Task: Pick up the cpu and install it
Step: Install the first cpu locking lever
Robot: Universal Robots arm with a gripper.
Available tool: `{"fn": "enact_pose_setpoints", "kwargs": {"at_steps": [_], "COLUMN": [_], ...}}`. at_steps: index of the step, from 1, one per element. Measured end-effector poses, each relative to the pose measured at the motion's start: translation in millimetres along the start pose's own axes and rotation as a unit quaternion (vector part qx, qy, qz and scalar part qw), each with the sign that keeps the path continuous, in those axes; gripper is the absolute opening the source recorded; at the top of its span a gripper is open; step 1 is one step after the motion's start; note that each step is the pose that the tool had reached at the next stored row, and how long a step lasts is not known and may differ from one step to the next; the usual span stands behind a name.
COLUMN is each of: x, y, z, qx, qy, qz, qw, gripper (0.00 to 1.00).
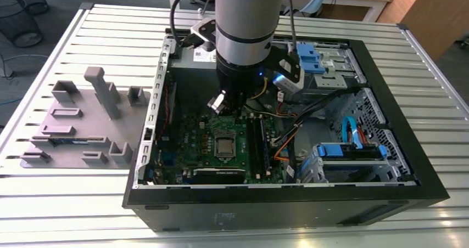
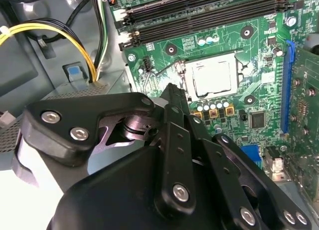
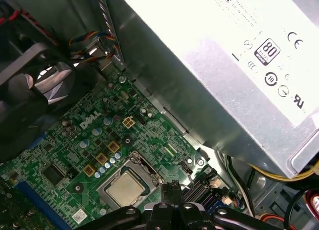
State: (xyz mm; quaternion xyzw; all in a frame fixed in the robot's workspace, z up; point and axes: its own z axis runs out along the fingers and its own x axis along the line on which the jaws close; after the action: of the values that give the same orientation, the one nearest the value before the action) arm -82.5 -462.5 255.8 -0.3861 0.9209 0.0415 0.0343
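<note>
Arm (image 1: 245,17): fat silver-grey cylinder, pale blue cap on top, black band round the middle, black wrist section below with a small blue light. Black cables run alongside; white and blue-tipped camera units bracketed on either side. Pincer (image 2: 172,98): matte black linkage bars, rounded plates, silver hex-socket screws at the pivots, narrow dark fingertips (image 3: 172,190).

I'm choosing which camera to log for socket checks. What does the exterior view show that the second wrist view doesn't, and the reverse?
Exterior view alone: the whole open computer case, the grey fixture tray beside it, the slatted table.
Second wrist view alone: yellow cables, close-up gripper linkage.
Both: the green motherboard and the cpu seated in its socket.
</note>
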Motion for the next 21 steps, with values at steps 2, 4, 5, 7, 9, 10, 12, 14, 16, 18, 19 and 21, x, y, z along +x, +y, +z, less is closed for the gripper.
{"fn": "enact_pose_setpoints", "kwargs": {"at_steps": [2, 4, 5, 7, 9, 10, 12, 14, 16, 18, 19, 21], "x": [-0.8, -2.9, -4.2, -6.6, -8.3, -9.1, -10.8, -12.4, -14.3, -16.5, -17.7, -19.5], "y": [0.7, 2.6, 4.0, 6.3, 7.6, 8.2, 9.1, 9.2, 8.6, 7.1, 6.4, 5.4], "z": [-2.2, -2.9, -3.0, -2.6, -2.4, -2.3, -2.1, -1.9, -1.7, -1.4, -1.1, -0.3], "qx": [-0.0001, -0.0001, 0.0000, -0.0001, -0.0001, -0.0001, -0.0001, -0.0001, -0.0001, -0.0001, -0.0001, -0.0001], "qy": [-0.0002, -0.0002, -0.0001, -0.0002, -0.0002, -0.0002, -0.0002, -0.0002, -0.0002, -0.0002, -0.0002, -0.0002], "qz": [0.000, 0.000, 0.000, 0.000, 0.000, 0.000, 0.000, 0.000, 0.000, 0.000, 0.000, 0.000], "qw": [1.00000, 1.00000, 1.00000, 1.00000, 1.00000, 1.00000, 1.00000, 1.00000, 1.00000, 1.00000, 1.00000, 1.00000], "gripper": [0.11, 0.11, 0.11, 0.11, 0.11, 0.11, 0.11, 0.11, 0.11, 0.11, 0.11, 0.11]}}
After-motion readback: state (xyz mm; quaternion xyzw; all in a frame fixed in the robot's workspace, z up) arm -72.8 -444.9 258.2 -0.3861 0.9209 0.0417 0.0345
